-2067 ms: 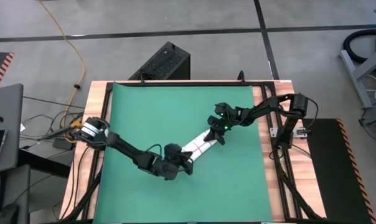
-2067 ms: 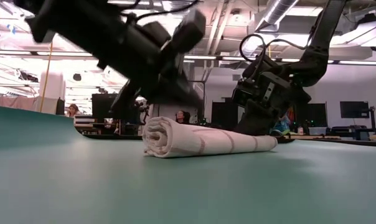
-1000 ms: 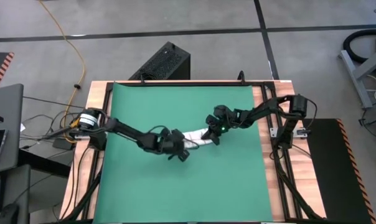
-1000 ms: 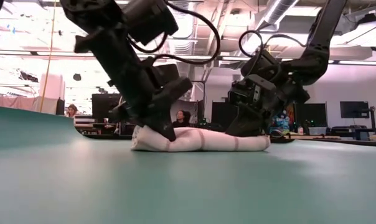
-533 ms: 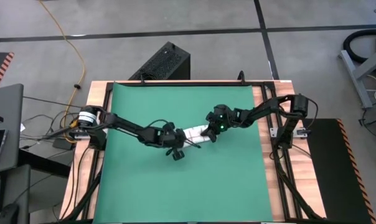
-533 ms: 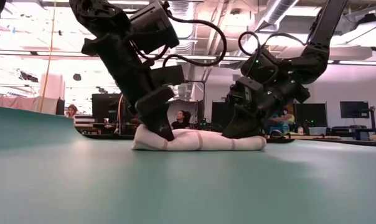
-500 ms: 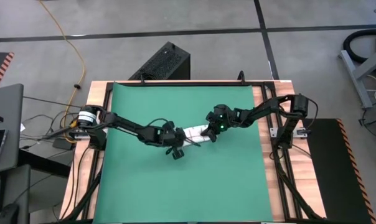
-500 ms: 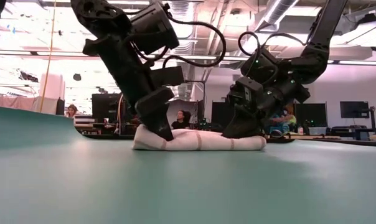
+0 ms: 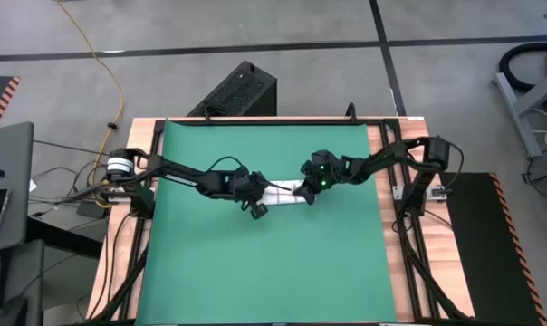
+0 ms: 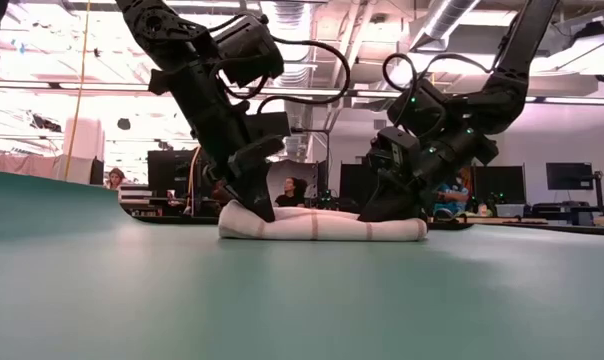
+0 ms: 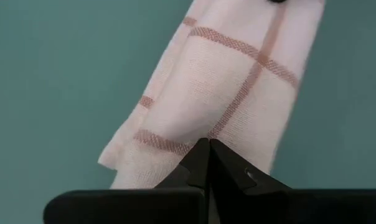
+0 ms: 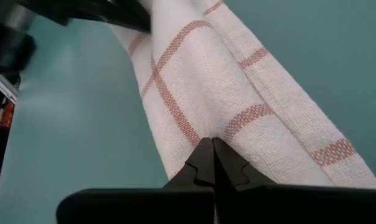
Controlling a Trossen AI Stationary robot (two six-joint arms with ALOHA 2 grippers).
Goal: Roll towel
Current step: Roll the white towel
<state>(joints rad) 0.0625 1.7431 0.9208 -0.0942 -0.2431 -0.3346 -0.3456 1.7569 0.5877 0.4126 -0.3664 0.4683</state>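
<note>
The left claw [image 9: 256, 205] has its two fingers [image 11: 200, 163] pressed together, with no gap between the tips, and the tips rest down on one end of the towel [image 9: 280, 191]. It does not grip the cloth between the fingers; it only presses on it from above. The right claw [image 9: 306, 193] is in the same state: its fingers [image 12: 208, 163] are closed tip to tip and they touch the other end of the towel. In the low view the left claw [image 10: 250, 200] comes down steeply on the end of the towel [image 10: 320, 226] that shows on the left side of that picture, and the right claw [image 10: 382, 207] stands on the other end. The towel is rolled into a long, thin bundle and lies flat on the green mat [image 9: 219, 263], a little behind the middle of the counter [image 9: 396, 249]. Its long axis runs almost straight across the counter, from the left arm's side to the right arm's side, so one end points to each arm. In both wrist views the red-brown grid lines of the cloth cross the roll, and a fold line runs along its length.
</note>
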